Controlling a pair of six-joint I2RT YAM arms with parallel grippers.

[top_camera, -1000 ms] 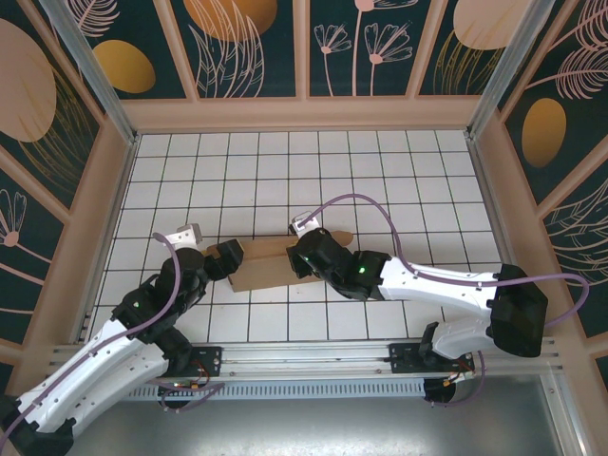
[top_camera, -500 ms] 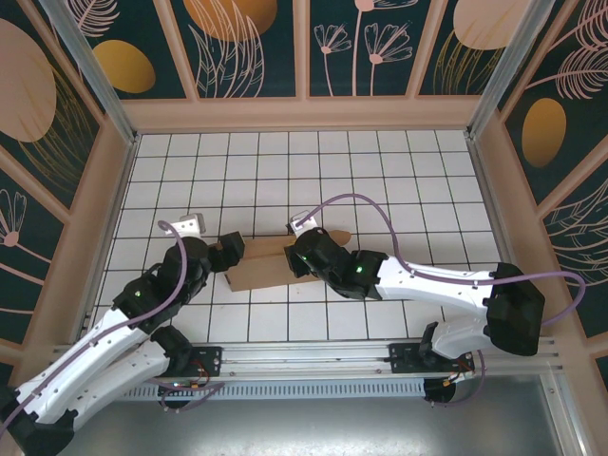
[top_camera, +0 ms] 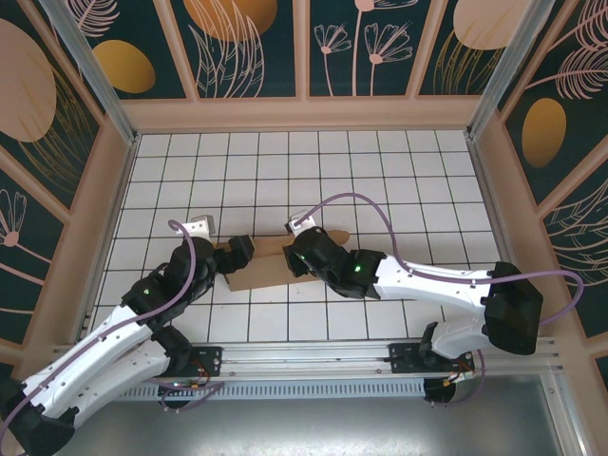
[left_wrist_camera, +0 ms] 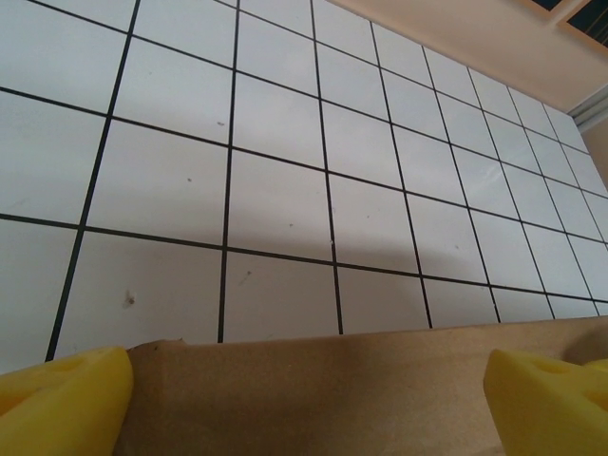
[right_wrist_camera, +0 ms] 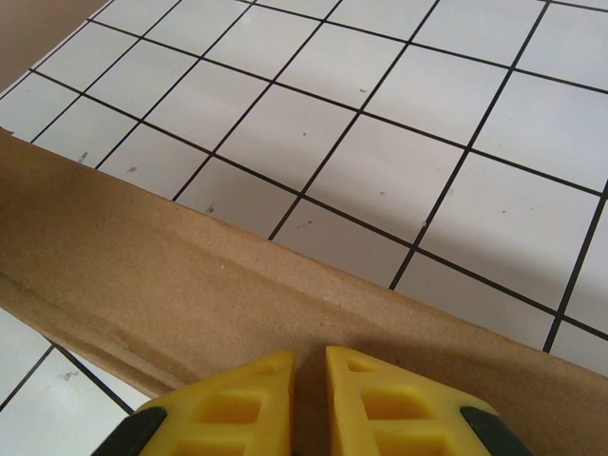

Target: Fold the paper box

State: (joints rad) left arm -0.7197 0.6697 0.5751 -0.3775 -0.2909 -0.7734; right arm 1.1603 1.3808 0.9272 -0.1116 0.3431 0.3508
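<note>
The paper box (top_camera: 271, 269) is a brown cardboard strip lying on the white tiled floor, between my two grippers. My left gripper (top_camera: 237, 255) is at its left end. In the left wrist view the yellow fingers (left_wrist_camera: 66, 399) stand far apart, with the box's edge (left_wrist_camera: 323, 389) lying across the gap, so that gripper (left_wrist_camera: 306, 366) is open. My right gripper (top_camera: 299, 258) sits over the middle of the box. Its yellow fingertips (right_wrist_camera: 247, 399) are nearly together on the creased cardboard (right_wrist_camera: 190, 275), so that gripper (right_wrist_camera: 311, 359) is shut. I see nothing pinched in the slit.
Low wooden walls (top_camera: 304, 114) frame the tiled floor (top_camera: 380, 180) on three sides. A metal rail (top_camera: 313, 356) with both arm bases runs along the near edge. Purple cables (top_camera: 380, 204) arc over the right arm. Open tiles lie beyond the box.
My left arm has reached forward and right, bringing its gripper onto the box's left end. The right arm and the box have stayed put.
</note>
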